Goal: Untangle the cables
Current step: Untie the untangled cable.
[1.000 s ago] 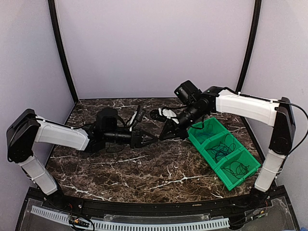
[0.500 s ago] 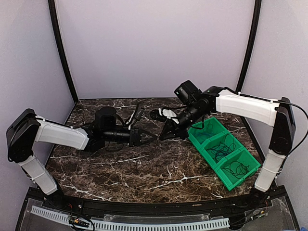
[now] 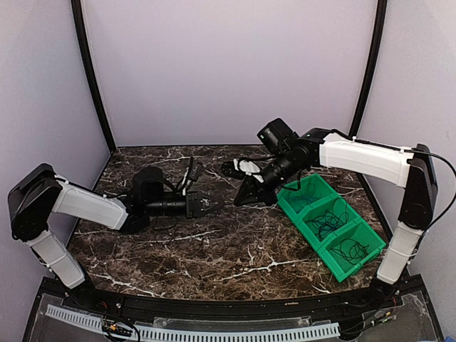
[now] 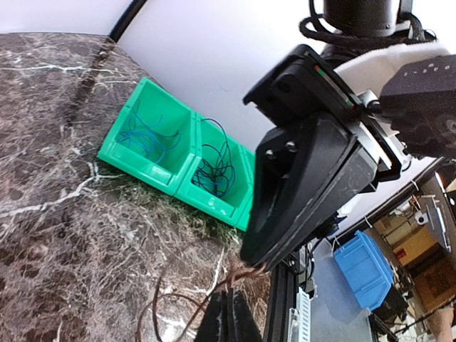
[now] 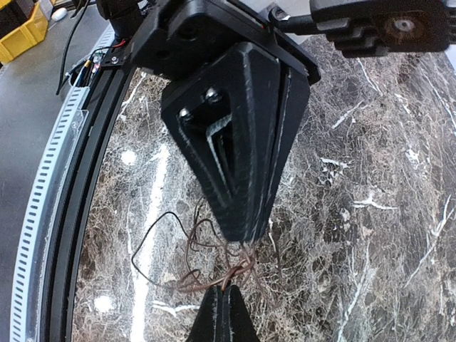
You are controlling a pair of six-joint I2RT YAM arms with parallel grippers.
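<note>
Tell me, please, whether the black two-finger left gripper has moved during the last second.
Yes: the black two-finger left gripper has pulled back leftward, away from the green plastic three-compartment bin.

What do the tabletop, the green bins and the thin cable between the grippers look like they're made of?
Tabletop: dark stone or stone-look laminate, white veins, slight sheen. Bins: moulded green plastic, smooth, uniform colour. Cable: thin brownish wire, probably plastic-coated or enamelled; too fine to tell.

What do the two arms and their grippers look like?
The left arm and right arm have white shells with black joints; black wiring loops at the right one's wrist. The left gripper and right gripper are black tapering wedges.
</note>
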